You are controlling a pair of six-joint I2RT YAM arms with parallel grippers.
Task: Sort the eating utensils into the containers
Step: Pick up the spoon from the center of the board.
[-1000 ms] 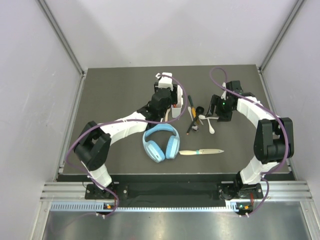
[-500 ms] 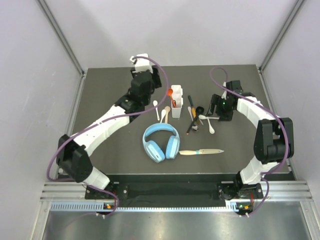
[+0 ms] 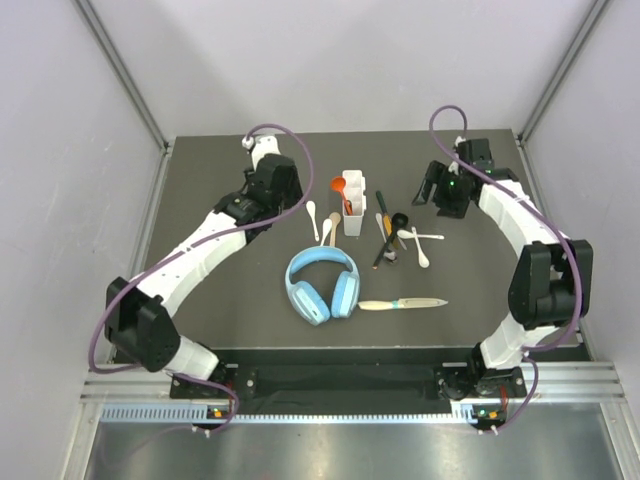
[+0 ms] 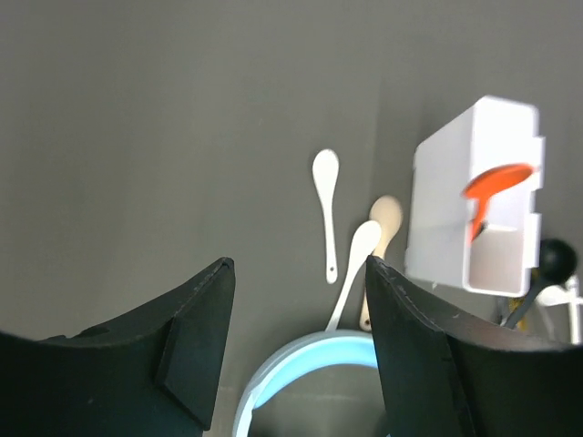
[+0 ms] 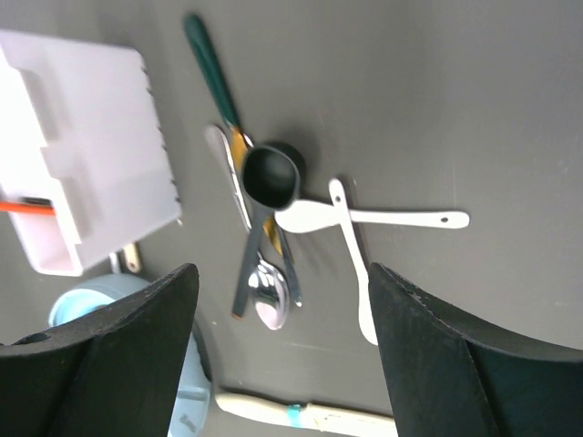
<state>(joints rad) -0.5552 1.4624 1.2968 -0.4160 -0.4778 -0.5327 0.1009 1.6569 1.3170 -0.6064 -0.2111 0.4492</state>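
The dark tabletop (image 3: 250, 320) carried everything, with the light-blue headphones (image 3: 345, 293) lying near its middle and no part of the sort. Just beyond them sat the white caddy (image 3: 353, 205), its long side running away from the arms, with an orange-red spoon (image 3: 341, 186) in one compartment, bowl sticking out; the compartment next to it looked empty from the left wrist view. The right hand (image 5: 282, 273) hung over the loose cluster right of the caddy, spread wide and holding nothing, and was plainly the nearer one to that cluster; the left hand (image 4: 299, 269), also spread apart and empty, hovered left of the caddy. Nearest the arms lay a cream-handled knife (image 3: 400, 303), crosswise. In the cluster, a green-handled utensil (image 5: 211, 73), a black scoop spoon (image 5: 271, 173) and a metal spoon (image 5: 271, 305) ran roughly away from the arms, overlapping, while two white plastic spoons (image 5: 392, 218) crossed each other just to their right. Left of the caddy, under the left hand, lay three small spoons (image 4: 325, 182), two white and one beige, handles toward the headphones
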